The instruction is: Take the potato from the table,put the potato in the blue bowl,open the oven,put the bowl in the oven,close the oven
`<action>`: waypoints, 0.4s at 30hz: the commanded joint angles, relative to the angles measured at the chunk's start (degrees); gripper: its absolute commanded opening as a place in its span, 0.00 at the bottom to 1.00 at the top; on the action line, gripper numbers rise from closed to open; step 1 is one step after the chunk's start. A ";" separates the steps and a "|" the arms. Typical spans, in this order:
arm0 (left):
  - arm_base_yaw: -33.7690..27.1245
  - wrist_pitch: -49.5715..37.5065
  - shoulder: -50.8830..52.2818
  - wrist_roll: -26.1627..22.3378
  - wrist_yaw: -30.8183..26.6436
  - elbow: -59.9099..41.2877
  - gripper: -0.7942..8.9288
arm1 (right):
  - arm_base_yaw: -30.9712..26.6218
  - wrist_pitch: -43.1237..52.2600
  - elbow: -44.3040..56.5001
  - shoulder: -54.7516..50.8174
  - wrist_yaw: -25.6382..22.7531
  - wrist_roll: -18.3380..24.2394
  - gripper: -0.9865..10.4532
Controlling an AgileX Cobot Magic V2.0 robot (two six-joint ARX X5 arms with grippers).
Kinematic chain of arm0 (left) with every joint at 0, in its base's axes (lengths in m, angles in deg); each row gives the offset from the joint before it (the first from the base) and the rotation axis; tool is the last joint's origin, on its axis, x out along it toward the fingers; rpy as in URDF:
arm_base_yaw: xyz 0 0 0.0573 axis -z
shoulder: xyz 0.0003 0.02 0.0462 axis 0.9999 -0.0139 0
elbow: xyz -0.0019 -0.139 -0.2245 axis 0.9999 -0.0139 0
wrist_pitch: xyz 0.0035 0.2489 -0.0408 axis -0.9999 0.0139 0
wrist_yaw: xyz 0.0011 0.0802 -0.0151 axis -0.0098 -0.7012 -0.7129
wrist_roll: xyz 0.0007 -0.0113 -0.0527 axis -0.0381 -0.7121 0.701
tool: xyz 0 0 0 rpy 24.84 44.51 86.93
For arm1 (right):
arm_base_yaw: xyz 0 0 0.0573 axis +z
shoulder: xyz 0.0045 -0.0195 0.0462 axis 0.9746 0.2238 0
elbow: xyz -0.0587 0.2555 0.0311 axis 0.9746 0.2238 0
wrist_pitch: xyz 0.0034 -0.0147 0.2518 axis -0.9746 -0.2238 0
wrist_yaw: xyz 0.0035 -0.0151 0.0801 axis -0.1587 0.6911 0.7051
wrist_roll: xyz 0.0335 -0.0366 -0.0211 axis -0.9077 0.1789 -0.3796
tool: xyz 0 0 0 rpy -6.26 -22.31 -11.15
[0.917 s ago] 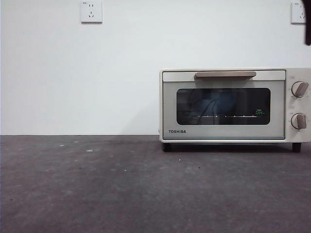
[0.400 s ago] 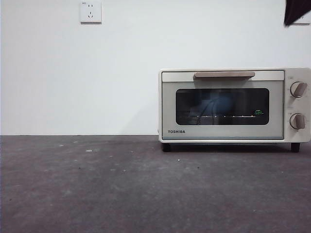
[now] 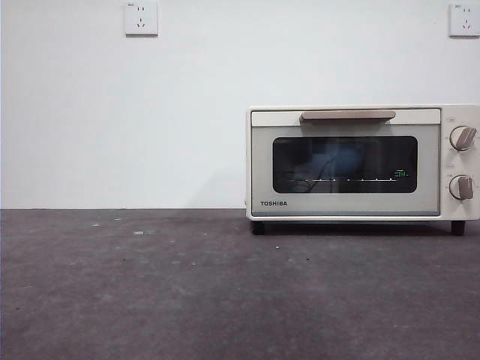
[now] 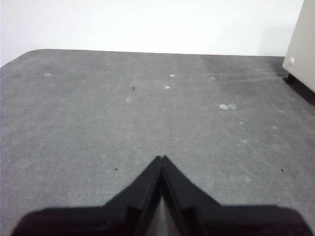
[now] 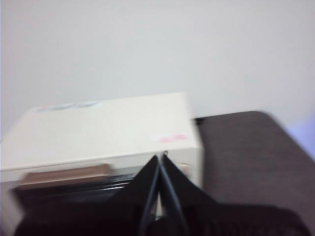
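The cream-white Toshiba oven (image 3: 360,161) stands at the right of the dark grey table (image 3: 187,292) with its door closed. Through its dark glass the blue bowl (image 3: 341,161) shows dimly on the rack. The potato is hidden. My left gripper (image 4: 161,158) is shut with nothing in it, low over bare table, the oven's corner (image 4: 301,54) off to one side. Above the oven (image 5: 108,132), my right gripper (image 5: 161,156) is shut and holds nothing, with the beige handle (image 5: 64,176) below it. Neither gripper appears in the front view.
A white wall rises behind the table, with a socket (image 3: 141,18) at the upper left and another (image 3: 465,19) at the upper right. Pale flecks (image 4: 226,106) dot the table surface.
A black arm tip at the front view's top right corner has risen out of sight. The oven and bowl have stayed put.
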 commanded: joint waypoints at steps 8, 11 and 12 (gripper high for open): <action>-0.22 -0.42 -0.02 -0.44 0.15 -0.57 0.08 | -8.44 18.93 35.74 -28.39 1.05 0.48 0.09; -0.22 -0.42 -0.15 -0.44 0.17 -0.57 0.08 | -10.45 18.75 41.88 -35.28 4.20 -0.48 0.09; -0.22 -0.42 -0.20 -0.44 0.17 -0.57 0.08 | -10.84 18.78 43.28 -36.83 5.16 -0.55 0.09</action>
